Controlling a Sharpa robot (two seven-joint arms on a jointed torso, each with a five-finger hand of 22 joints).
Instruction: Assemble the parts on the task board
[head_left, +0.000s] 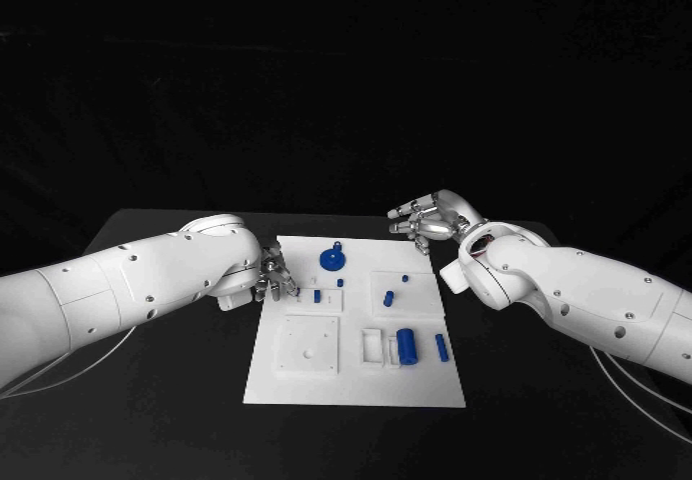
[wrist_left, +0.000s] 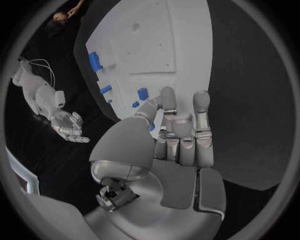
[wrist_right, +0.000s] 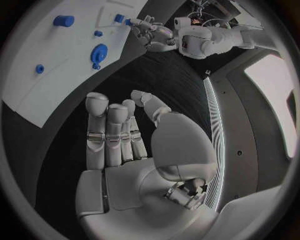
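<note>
Black table (head_left: 173, 400); white task board (head_left: 361, 385) flat at centre.

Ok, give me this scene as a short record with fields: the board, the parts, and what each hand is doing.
surface: black table
task board: white plate in the middle of the table
parts: blue pieces on the board, among them a round one near the far edge and a cylinder toward the near right
left hand: at the board's left edge beside a small blue part; contact cannot be told
right hand: off the board's far right corner, fingers apart, holding nothing
</note>
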